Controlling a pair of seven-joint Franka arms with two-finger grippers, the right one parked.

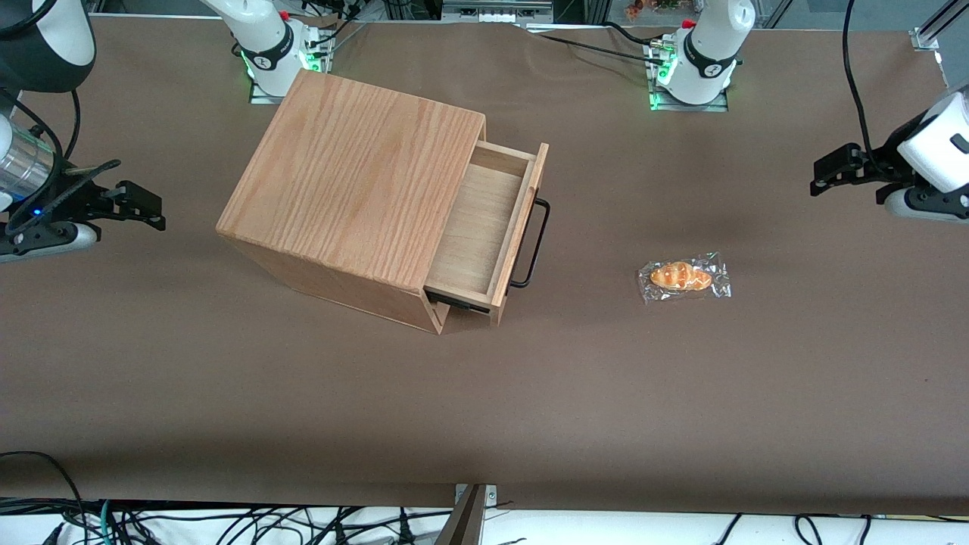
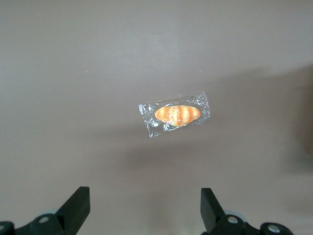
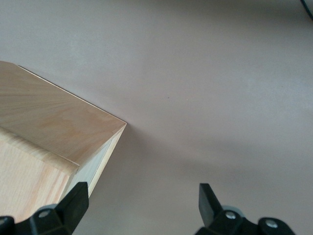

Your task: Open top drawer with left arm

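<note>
Hanging spread and empty, the gripper (image 1: 848, 178) is well apart from the pulled-out top drawer (image 1: 484, 227)

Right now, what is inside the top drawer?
The top drawer stands pulled out; its visible floor is bare pale wood. The part inside the cabinet is hidden. The open claw hangs apart, above the table.

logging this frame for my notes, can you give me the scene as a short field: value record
cabinet: oak-grain box on the brown table
top drawer: pulled out, empty inside
handle: black U-bar, nothing touching it
left arm tool: open, holding nothing, raised at the working arm's end of the table, well away from the drawer
other item: wrapped bread roll on the table between drawer and tool
</note>
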